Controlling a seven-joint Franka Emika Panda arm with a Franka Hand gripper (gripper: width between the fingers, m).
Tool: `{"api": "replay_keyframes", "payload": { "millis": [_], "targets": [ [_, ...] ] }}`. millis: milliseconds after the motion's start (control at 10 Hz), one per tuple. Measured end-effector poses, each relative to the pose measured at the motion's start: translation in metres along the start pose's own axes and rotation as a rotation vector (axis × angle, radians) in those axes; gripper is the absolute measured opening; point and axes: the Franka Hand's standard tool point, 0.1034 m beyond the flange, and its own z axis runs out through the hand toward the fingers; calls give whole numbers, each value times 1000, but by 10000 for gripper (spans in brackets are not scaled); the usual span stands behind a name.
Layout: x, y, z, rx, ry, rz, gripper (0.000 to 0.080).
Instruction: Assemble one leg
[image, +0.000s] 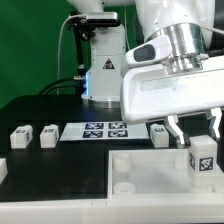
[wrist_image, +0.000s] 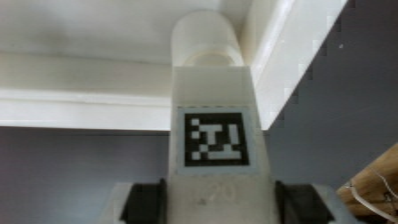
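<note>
Exterior view showed the fingers (image: 174, 130) closed on the leg (image: 203, 166), clasping it near its upper end. The leg stood upright at about four o'clock in the scene, over the three o'clock side of the white tray (image: 150, 196). Whether its foot touched the tray could not be told. The tray lay on the dark bench (image: 60, 108) at about five o'clock. The marker board (image: 105, 130) lay flat near the centre, at about ten o'clock from the leg. At nine o'clock from the marker board stood the inner loose post (image: 48, 135), just beside it, and farther out the outer loose post (image: 22, 133). In the wrist view the leg ran straight out from between the fingers, its marker tag (wrist_image: 215, 138) facing the camera, with the fingers tight against both flanks.
</note>
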Motion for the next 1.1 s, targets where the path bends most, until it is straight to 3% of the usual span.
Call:
{"api": "replay_keyframes", "payload": {
  "millis": [400, 600, 1100],
  "targets": [
    [0, -1, 0, 0, 1, -1, 294],
    [0, -1, 0, 0, 1, -1, 605],
    [0, 0, 0, 0, 1, -1, 648]
  ]
}}
